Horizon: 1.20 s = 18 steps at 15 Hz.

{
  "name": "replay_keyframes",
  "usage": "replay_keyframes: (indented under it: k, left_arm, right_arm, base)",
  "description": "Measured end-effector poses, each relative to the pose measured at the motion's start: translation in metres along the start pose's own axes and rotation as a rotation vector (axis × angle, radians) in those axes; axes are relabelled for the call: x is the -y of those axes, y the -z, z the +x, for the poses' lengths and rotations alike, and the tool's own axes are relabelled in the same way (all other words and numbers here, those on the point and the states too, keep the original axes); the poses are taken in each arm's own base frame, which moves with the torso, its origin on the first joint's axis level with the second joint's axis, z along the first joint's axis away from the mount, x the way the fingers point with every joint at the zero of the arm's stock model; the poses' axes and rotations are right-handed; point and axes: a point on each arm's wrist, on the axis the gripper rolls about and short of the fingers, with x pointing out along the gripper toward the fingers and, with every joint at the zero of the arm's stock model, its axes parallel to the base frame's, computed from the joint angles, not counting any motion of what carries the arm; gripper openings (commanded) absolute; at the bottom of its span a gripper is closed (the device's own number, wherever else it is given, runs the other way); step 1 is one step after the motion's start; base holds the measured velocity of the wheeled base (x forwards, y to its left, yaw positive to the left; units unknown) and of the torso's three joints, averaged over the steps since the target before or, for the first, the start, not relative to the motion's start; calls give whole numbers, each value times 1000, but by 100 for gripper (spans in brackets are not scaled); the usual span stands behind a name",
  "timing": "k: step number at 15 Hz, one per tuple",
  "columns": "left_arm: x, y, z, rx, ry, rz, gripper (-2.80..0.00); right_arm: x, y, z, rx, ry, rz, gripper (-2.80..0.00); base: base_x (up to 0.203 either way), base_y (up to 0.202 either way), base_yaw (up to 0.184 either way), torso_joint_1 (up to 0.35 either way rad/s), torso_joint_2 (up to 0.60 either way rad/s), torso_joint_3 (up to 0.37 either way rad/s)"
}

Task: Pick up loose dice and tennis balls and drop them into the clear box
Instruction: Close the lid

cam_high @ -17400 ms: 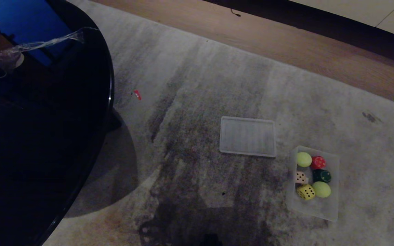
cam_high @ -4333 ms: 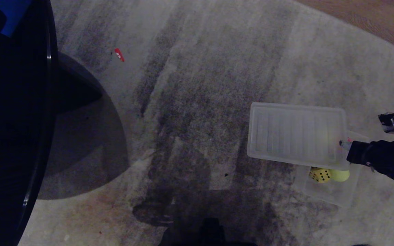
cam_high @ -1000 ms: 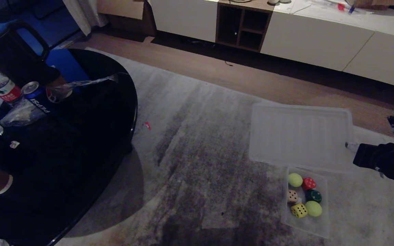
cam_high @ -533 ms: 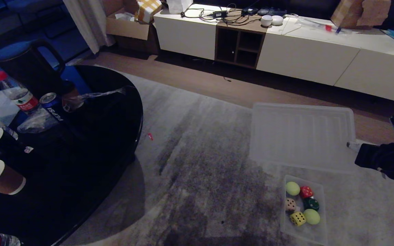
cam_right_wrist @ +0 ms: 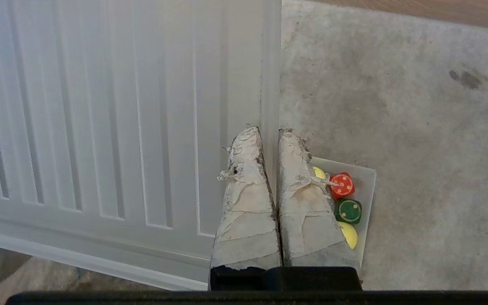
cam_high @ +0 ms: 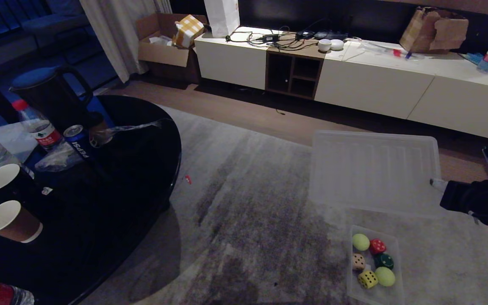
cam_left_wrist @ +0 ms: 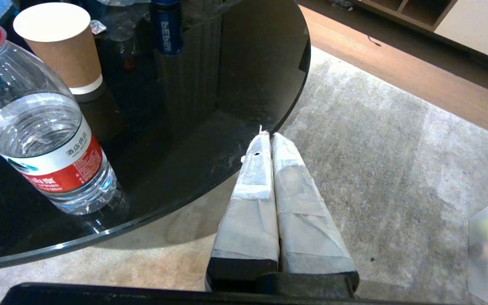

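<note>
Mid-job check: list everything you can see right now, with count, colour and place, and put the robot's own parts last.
clear box: 1, translucent, on the rug at lower right
tennis balls: 2, yellow-green, inside the clear box
dice: 4, red, beige, green, yellow, inside the clear box
lid: 1, translucent, ribbed, held in the air above the box
rug: 1, grey, on the wood floor
round table: 1, black, glossy, at left
paper cups: 2, brown, on the table
water bottles: several, clear with red labels, on the table
soda can: 1, blue, on the table
sideboard: 1, white, along the far wall
cardboard box: 1, brown, left of the sideboard
left gripper: jaws shut, empty, beside the table edge
right gripper: jaws shut on the lid's edge
</note>
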Motion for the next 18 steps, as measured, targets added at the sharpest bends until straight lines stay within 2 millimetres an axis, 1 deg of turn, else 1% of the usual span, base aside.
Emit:
replay_keyframes:
  k: [2,6,8,18]
  left_arm:
    - [0,0,0,0,0,-1,-280]
    - [0,0,0,0,0,-1,-280]
    - [0,0,0,0,0,-2,-280]
    - [0,0,0,0,0,-5,-280]
  right_arm:
    - [0,1,0,-5,1,1,-280]
    - [0,2,0,-7,-1,0,-280]
    - [0,2,-1,-6,0,1,-280]
    - [0,2,0,-7,-1,-1,-280]
  base:
    - [55,0,-2,1,1,7]
    - [180,0,1,3,1,2]
    - [103,0,1,5,-1,5]
    - [0,0,0,0,0,0]
